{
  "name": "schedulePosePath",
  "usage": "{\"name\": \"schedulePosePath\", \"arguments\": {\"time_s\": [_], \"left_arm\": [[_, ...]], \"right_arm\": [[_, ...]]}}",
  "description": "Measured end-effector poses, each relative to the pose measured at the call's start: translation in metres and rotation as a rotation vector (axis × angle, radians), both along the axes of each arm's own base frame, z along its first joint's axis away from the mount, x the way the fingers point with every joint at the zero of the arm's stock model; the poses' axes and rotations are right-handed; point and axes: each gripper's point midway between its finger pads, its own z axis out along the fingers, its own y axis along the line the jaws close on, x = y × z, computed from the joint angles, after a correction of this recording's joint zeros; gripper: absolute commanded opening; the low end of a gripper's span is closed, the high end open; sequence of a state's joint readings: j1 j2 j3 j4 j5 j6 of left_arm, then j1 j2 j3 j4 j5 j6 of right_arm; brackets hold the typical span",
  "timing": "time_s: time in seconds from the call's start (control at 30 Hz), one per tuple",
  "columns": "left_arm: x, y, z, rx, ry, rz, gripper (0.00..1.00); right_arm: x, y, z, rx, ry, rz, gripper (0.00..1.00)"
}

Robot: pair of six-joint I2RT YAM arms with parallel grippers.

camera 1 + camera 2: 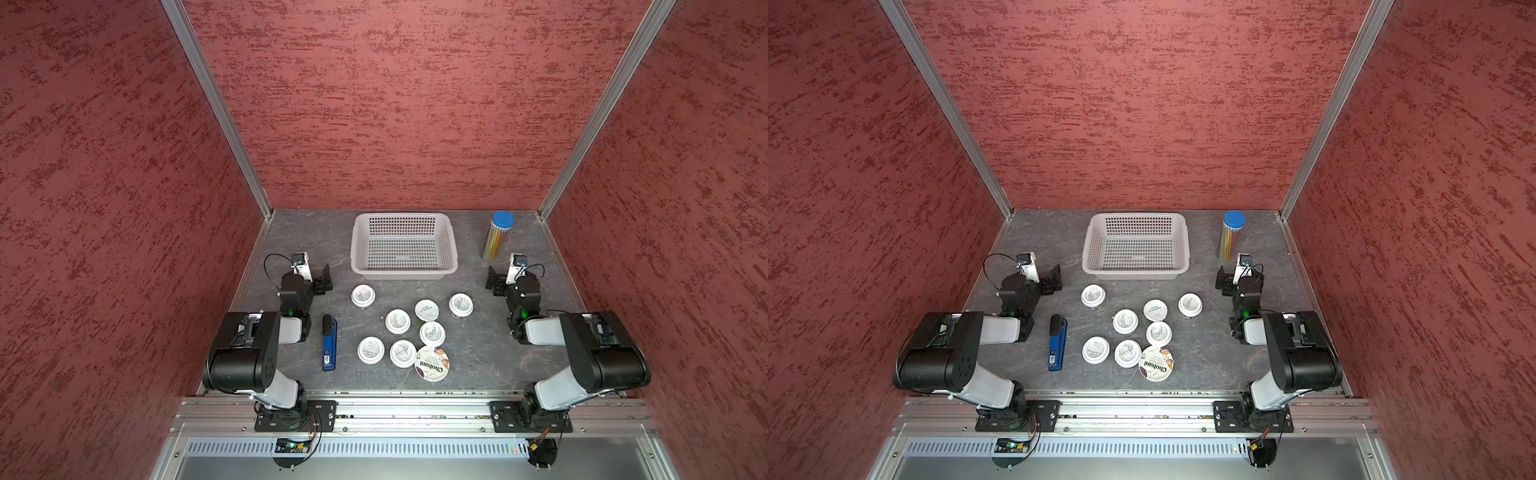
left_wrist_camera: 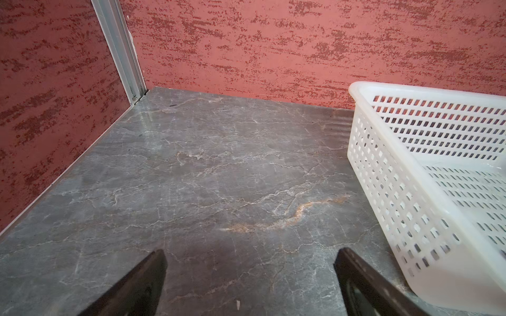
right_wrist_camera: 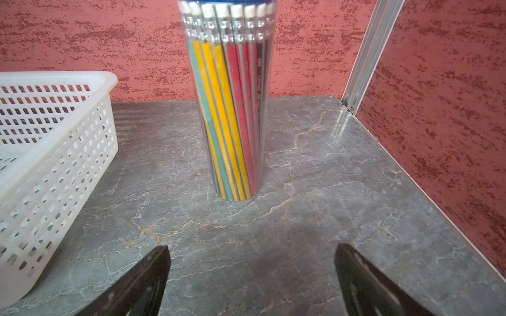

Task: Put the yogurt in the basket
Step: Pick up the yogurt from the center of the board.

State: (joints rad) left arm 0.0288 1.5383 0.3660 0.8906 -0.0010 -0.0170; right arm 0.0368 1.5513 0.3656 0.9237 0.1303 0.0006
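Eight yogurt cups [image 1: 397,321] stand on the desk [image 1: 490,365] in a loose cluster just in front of the basket [image 1: 404,271]; none inside yet. Left tool [image 1: 325,279] and right tool [image 1: 492,280] are both spread wide, holding nothing, flanking the basket. I'd start with the outliers: left takes the leftmost cup [image 1: 363,296], right takes the rightmost cup [image 1: 460,305]. Come straight down, jaws across the lid. Middle cups sit close together, so clear the edges first. Chobani cup [image 1: 432,363] is wider and likely needs full spread. Steer clear of the stapler [image 1: 329,343] and pencil tube [image 1: 496,237].
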Motion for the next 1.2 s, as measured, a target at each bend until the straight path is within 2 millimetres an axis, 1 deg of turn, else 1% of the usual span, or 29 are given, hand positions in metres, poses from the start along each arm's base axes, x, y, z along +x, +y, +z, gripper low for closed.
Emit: {"name": "schedulePosePath", "arguments": {"time_s": [0.8,0.9,0.93,1.0,1.07,1.13,1.2], "left_arm": [[0.0,0.0,0.0,0.0,0.0,0.0,1.0],[-0.001,0.0,0.0,0.001,0.021,0.003,1.0],[-0.002,0.002,0.003,0.007,0.03,0.02,1.0],[0.0,0.005,0.021,0.018,0.012,0.057,1.0],[0.001,0.008,0.051,0.036,-0.046,0.102,1.0],[0.001,0.002,0.075,0.059,-0.093,0.125,1.0],[0.004,-0.008,0.094,0.089,-0.109,0.131,1.0]], "right_arm": [[0.0,-0.001,0.0,-0.004,0.0,-0.011,0.98],[-0.001,0.0,0.004,-0.019,-0.013,-0.029,0.98],[0.0,0.002,0.006,-0.024,-0.019,-0.031,0.98],[-0.001,0.004,0.008,-0.033,-0.031,-0.032,0.98],[-0.002,0.005,0.008,-0.041,-0.033,-0.037,0.98],[-0.003,0.005,0.008,-0.045,-0.035,-0.039,0.98],[-0.003,0.004,0.009,-0.049,-0.038,-0.043,0.98]]}}
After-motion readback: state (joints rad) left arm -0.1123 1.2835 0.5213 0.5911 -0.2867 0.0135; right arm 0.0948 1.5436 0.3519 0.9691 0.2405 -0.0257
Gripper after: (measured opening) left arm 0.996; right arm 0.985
